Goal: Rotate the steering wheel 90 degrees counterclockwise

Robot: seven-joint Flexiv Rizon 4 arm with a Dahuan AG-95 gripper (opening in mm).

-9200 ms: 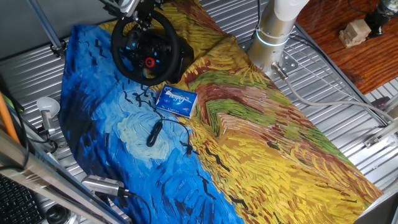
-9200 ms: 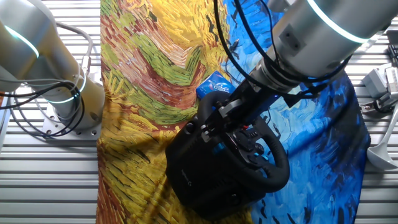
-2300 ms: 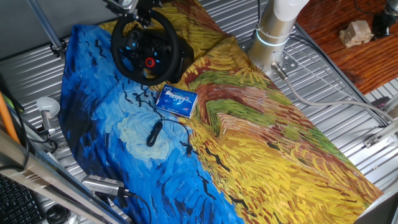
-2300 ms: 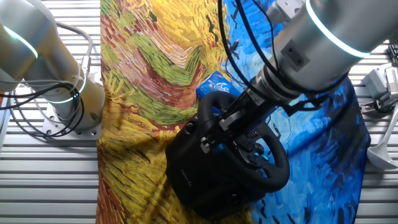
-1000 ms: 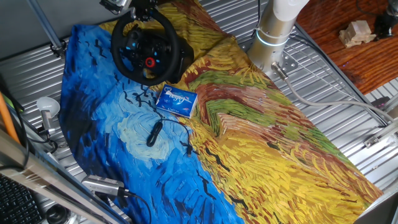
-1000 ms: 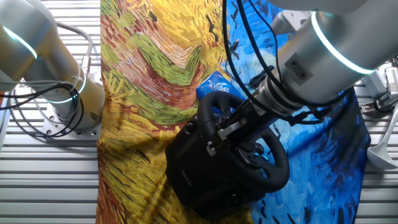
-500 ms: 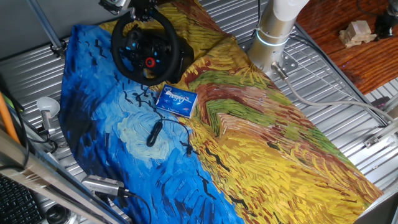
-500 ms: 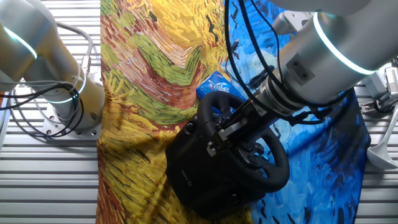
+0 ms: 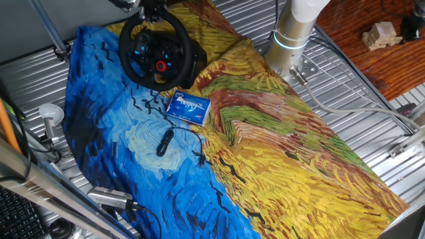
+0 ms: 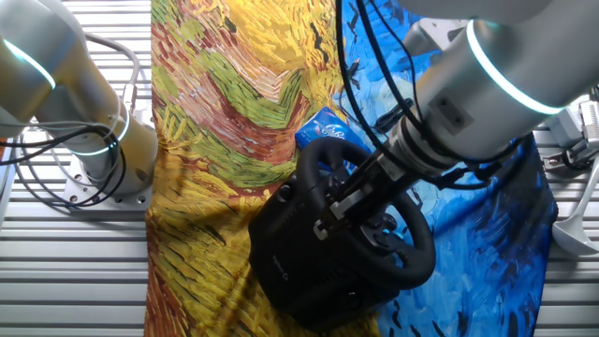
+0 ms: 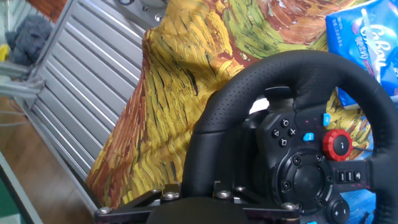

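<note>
Jaws (image 10: 329,217) apparently gripping steering wheel (image 9: 155,52) rim.

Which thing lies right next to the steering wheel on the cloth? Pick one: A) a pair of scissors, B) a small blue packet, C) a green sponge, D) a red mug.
B: the small blue packet lies on the painted cloth just beside the steering wheel.

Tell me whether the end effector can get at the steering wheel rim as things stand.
Probably yes. The end effector is already at the rim of the steering wheel, on its upper side, with nothing between them. The hand view shows the rim right before the fingers. Whether the fingers actually clamp it cannot be told.
</note>
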